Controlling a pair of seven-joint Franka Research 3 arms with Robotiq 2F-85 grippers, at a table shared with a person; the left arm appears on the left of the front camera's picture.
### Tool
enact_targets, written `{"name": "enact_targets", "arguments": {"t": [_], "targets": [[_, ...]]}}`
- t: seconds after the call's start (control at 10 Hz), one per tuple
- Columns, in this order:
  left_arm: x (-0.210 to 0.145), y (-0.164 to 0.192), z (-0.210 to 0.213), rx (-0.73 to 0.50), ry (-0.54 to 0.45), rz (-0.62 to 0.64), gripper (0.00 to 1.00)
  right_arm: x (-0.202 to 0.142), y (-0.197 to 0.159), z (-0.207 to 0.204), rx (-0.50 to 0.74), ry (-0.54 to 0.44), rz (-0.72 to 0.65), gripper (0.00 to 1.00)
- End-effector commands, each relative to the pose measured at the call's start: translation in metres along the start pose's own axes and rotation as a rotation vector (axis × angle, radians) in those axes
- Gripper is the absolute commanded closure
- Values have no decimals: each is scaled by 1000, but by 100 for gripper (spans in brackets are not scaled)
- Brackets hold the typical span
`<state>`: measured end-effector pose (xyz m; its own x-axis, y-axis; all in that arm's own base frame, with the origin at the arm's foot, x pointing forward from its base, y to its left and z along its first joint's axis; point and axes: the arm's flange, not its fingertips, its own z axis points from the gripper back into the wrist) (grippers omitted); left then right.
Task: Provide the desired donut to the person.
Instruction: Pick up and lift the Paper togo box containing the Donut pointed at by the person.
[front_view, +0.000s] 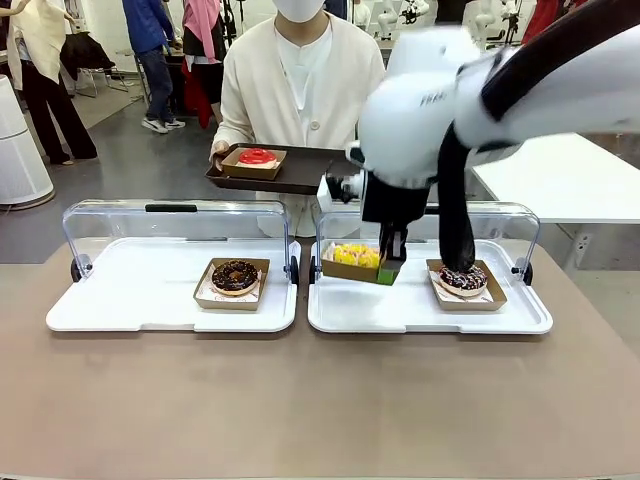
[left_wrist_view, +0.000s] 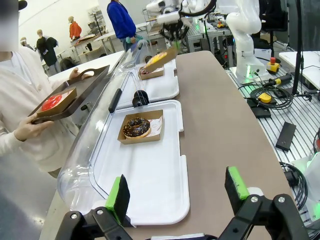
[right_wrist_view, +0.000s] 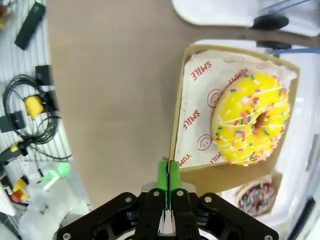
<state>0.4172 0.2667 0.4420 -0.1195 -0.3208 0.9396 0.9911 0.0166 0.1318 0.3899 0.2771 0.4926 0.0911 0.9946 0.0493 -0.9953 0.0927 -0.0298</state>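
Right end effector (right_wrist_view: 168, 165) pinches cardboard tray (right_wrist_view: 225, 175) holding yellow sprinkled donut (right_wrist_view: 251, 118)

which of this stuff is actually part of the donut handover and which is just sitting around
In the job: right gripper, shut on the brown cardboard tray of the yellow sprinkled donut; person in a cream cardigan holding a dark serving tray.
Just lying about: chocolate-glazed donut; dark sprinkled donut; red-frosted donut; open left gripper; black cables.
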Motion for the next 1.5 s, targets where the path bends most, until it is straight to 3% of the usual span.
{"name": "enact_targets", "arguments": {"t": [0.0, 0.4, 0.6, 0.8, 0.9, 1.0, 1.4], "targets": [[3, -1, 1, 2, 2, 13, 0, 2, 23, 38, -44, 41, -25, 100], [3, -1, 1, 2, 2, 13, 0, 33, 47, 137, -98, 106, 9, 100], [3, -1, 1, 2, 2, 13, 0, 45, 45, 162, -122, 175, 40, 100], [3, -1, 1, 2, 2, 13, 0, 48, 36, 170, -127, 219, 72, 100], [3, -1, 1, 2, 2, 13, 0, 43, 30, 162, -96, 178, 156, 100], [3, -1, 1, 2, 2, 13, 0, 40, 45, 167, -123, 178, 64, 100], [3, -1, 1, 2, 2, 13, 0, 40, 45, 167, -123, 178, 64, 100]]}}
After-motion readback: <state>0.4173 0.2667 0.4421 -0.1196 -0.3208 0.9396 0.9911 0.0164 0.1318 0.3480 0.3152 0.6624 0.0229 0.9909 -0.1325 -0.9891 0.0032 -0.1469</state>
